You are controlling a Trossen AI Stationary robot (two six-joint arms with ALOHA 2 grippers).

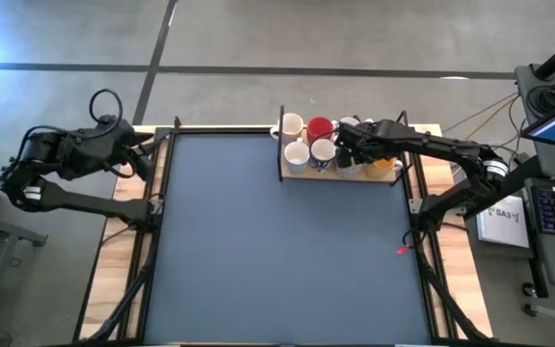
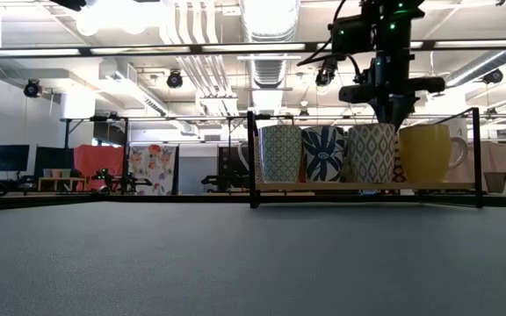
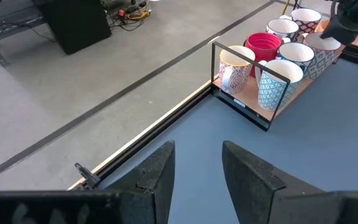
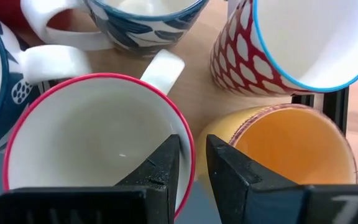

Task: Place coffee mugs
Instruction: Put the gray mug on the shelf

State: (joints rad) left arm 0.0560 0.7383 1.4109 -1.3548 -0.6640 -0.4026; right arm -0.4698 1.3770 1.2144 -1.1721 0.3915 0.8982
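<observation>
Several coffee mugs stand in a wooden tray with a black frame (image 1: 281, 162) at the table's far edge: patterned white ones, a red one (image 1: 320, 128) and a yellow-orange one (image 2: 425, 154). My right gripper (image 1: 347, 146) hangs over the tray's right part, part open around the rim of a white mug with a red rim (image 4: 92, 143), next to the yellow-orange mug (image 4: 291, 149). In the low view its fingers (image 2: 395, 121) reach down to the mug tops. My left gripper (image 3: 197, 168) waits open at the table's far left corner (image 1: 147, 154). My right gripper straddles the red-rimmed mug's rim wall (image 4: 191, 149), on the side facing the yellow-orange mug. One finger (image 4: 163, 165) is inside the mug and one (image 4: 229, 171) outside. The fingers come from above, pointing down. The mug stands upright on the tray (image 2: 372, 154).
The neighbouring mugs stand close around the red-rimmed one, their handles (image 4: 55, 62) nearly touching it. The tray's black frame posts (image 2: 252, 158) rise on its sides. The dark table mat (image 1: 277, 251) stretches from the tray to the near edge. Red tape (image 1: 403, 250) lies near the right edge.
</observation>
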